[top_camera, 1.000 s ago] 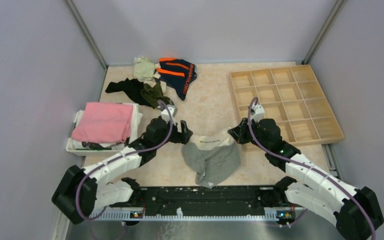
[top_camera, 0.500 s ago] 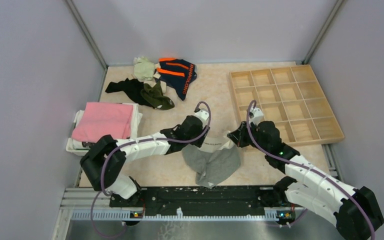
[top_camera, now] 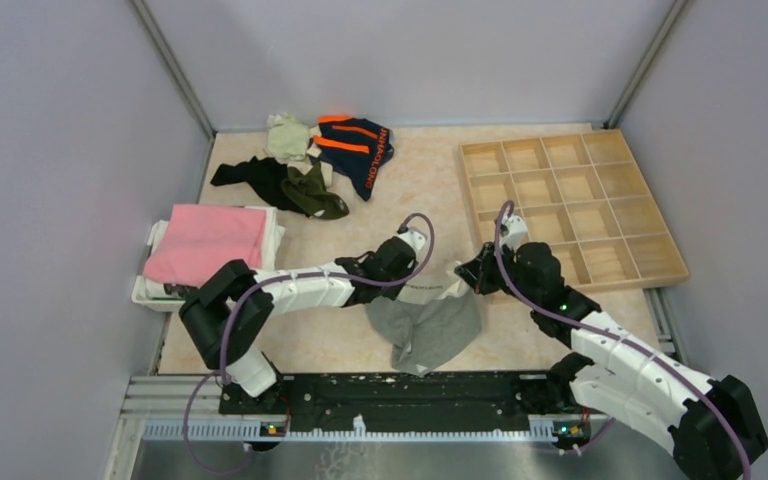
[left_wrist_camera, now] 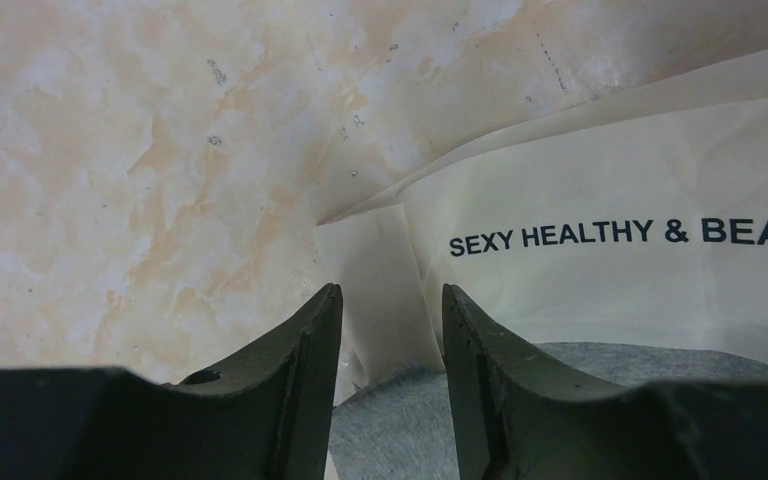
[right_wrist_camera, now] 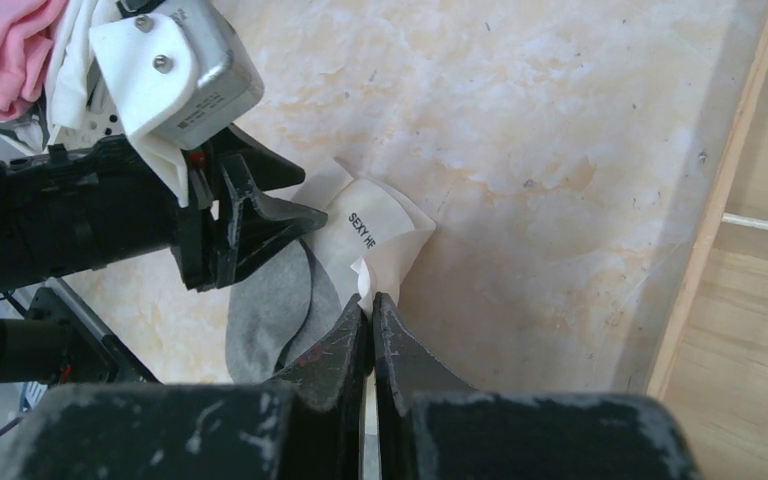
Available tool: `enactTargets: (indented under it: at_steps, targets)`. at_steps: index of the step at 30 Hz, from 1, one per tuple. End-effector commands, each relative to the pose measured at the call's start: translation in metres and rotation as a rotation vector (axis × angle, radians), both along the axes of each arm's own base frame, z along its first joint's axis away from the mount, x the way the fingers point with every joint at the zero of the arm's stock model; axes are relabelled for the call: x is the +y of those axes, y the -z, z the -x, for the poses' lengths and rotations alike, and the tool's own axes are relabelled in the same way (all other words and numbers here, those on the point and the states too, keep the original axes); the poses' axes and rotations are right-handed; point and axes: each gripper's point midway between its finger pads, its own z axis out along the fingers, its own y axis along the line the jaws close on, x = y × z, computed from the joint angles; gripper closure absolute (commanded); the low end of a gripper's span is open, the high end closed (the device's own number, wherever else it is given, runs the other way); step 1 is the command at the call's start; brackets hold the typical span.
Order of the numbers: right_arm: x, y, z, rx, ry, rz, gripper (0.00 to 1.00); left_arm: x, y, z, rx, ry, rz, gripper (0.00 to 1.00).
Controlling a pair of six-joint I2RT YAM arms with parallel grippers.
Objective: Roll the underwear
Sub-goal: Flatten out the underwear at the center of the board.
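My left tool [left_wrist_camera: 390,300]: part-way open, a narrow gap between the two fingers, closed on nothing. It is low over the left end of the waistband, and grey cloth shows in the gap.
My right tool [right_wrist_camera: 368,305]: closed tight, a fold of pale waistband cloth pinched between the fingertips.
Grey underwear [top_camera: 430,325]: in the middle of the surface [top_camera: 410,200], towards the near edge, lying crumpled with its body spreading towards my bases.
Waistband [left_wrist_camera: 610,240]: cream with dark printed lettering, running along the far side of the grey underwear between my two tools. The left end lies flat on the surface; the right end is in my right tool.
Navy underwear [top_camera: 355,145]: with orange stripes, near the far left corner, well apart from both tools.
Olive underwear [top_camera: 315,190]: just beside the navy one, on its near side, in a loose heap with a dark piece and a pale piece.
Pink cloth [top_camera: 205,243]: folded, on top of a white bin [top_camera: 150,292] at the left edge.
Wooden tray [top_camera: 570,205]: divided into compartments, at the right edge, just beside my right arm.
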Motion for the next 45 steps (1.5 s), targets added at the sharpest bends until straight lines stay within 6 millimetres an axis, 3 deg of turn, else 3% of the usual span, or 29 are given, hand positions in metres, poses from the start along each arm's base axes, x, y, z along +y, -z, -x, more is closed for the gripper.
enactTargets:
  at_steps: [1,5,8,11,14,18,22,26,30,35,39,42,45]
  targets:
    - [-0.001,-0.004,-0.001,-0.022,0.002,-0.009,1.0,-0.007,-0.004,-0.011,-0.029,0.002,-0.024,0.53]
    - [-0.002,-0.004,0.0,-0.023,0.005,-0.006,1.0,-0.008,0.002,-0.015,-0.031,-0.001,-0.049,0.55]
    - [-0.003,-0.004,0.0,-0.023,0.006,-0.002,1.0,-0.005,0.004,-0.017,-0.036,-0.012,-0.075,0.63]
    - [-0.005,-0.004,0.0,-0.025,0.01,0.002,1.0,0.0,0.003,-0.02,-0.048,-0.031,-0.095,0.77]
    - [-0.007,-0.006,0.0,-0.03,0.019,0.003,1.0,0.005,-0.004,-0.023,-0.073,-0.064,-0.103,0.99]
    - [-0.014,-0.012,0.0,-0.049,0.057,0.0,1.0,0.013,-0.032,-0.026,-0.131,-0.125,-0.051,1.0]
    - [-0.027,-0.024,0.001,-0.078,0.106,0.009,1.0,0.023,-0.08,-0.022,-0.23,-0.196,0.128,1.0]
    - [-0.037,-0.043,0.005,-0.125,0.131,0.019,1.0,0.036,-0.13,-0.007,-0.326,-0.219,0.353,1.0]
    - [-0.045,-0.058,0.009,-0.152,0.148,0.023,1.0,0.044,-0.166,0.015,-0.391,-0.174,0.573,1.0]
    - [-0.05,-0.072,0.014,-0.17,0.157,0.007,1.0,0.06,-0.183,0.038,-0.442,-0.143,0.731,1.0]
    - [-0.046,-0.084,0.02,-0.191,0.12,-0.013,1.0,0.058,-0.186,0.055,-0.456,-0.041,0.794,1.0]
    - [-0.034,-0.091,0.032,-0.178,0.021,-0.028,1.0,0.053,-0.181,0.067,-0.427,0.028,0.816,1.0]
    - [-0.027,-0.079,0.04,-0.12,-0.034,-0.007,1.0,0.053,-0.163,0.071,-0.374,0.013,0.816,0.99]
